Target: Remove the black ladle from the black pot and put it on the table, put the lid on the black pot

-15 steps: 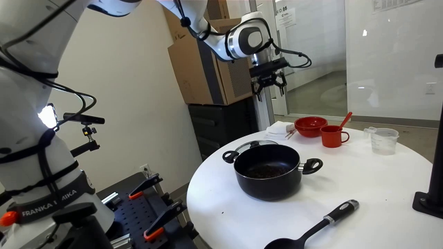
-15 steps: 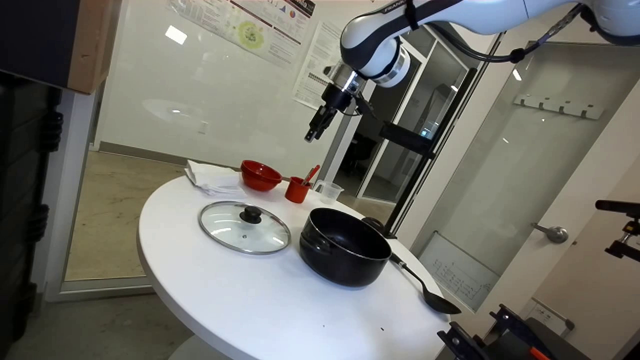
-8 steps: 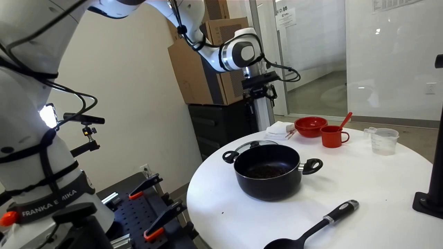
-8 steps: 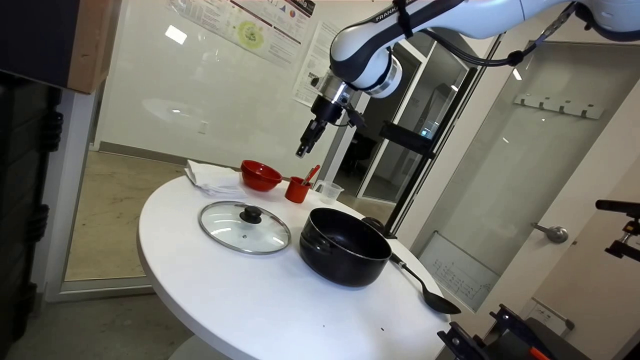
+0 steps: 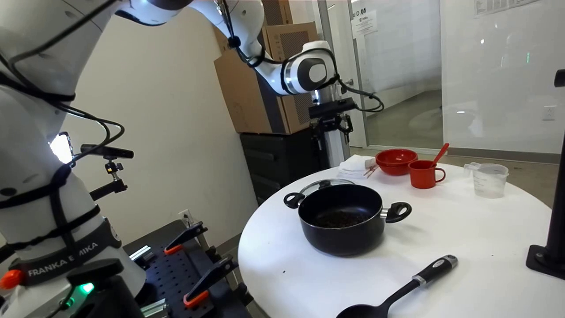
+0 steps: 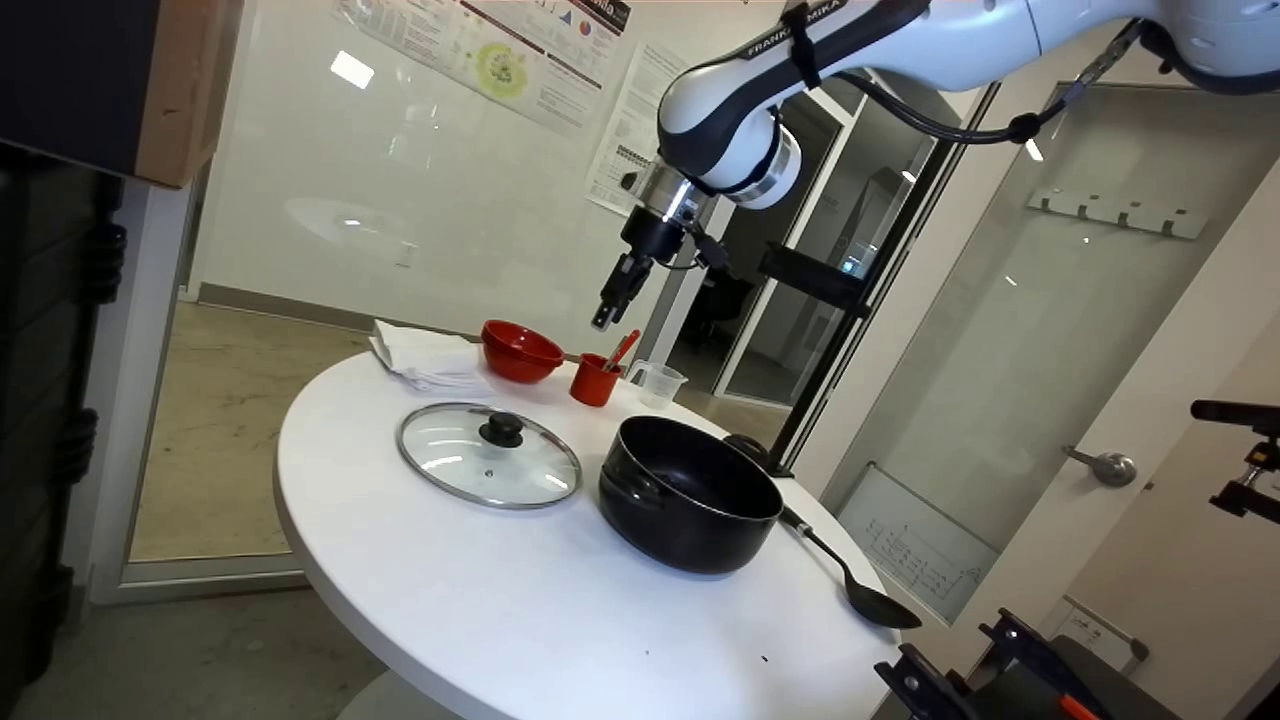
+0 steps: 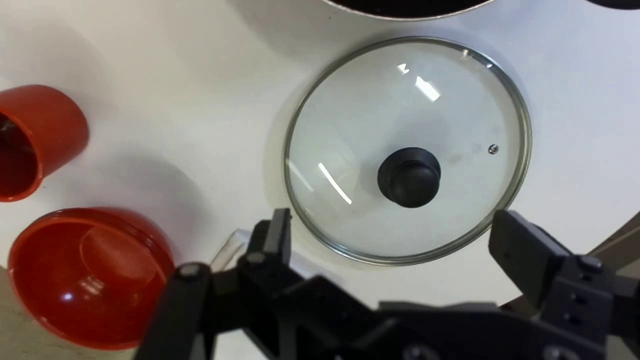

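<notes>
The black pot (image 5: 344,240) stands on the white table (image 5: 278,251) with dark bits inside; its rim shows in the wrist view (image 7: 407,17). The black ladle (image 6: 845,572) lies on the table beside the pot; its bowl is partly cut off in an exterior view (image 5: 399,293). The lid (image 6: 455,455) is clear glass with a metal rim and black knob and lies flat beside the pot. In an exterior view the pot partly hides the lid (image 5: 314,187). My gripper (image 7: 390,215) is open and empty, in the air above the table; the lid's knob (image 7: 414,182) appears ahead of its fingertips.
Red bowls (image 5: 396,161), a red mug (image 5: 423,174) with a red spoon, a clear measuring cup (image 5: 491,181) and a folded white cloth (image 6: 430,358) stand along the far edge. A black post (image 5: 554,221) stands at the table's side.
My gripper has come down toward the table and shifted slightly to the left in both exterior views, slowing in the last half second. The pot, lid and ladle have not moved.
</notes>
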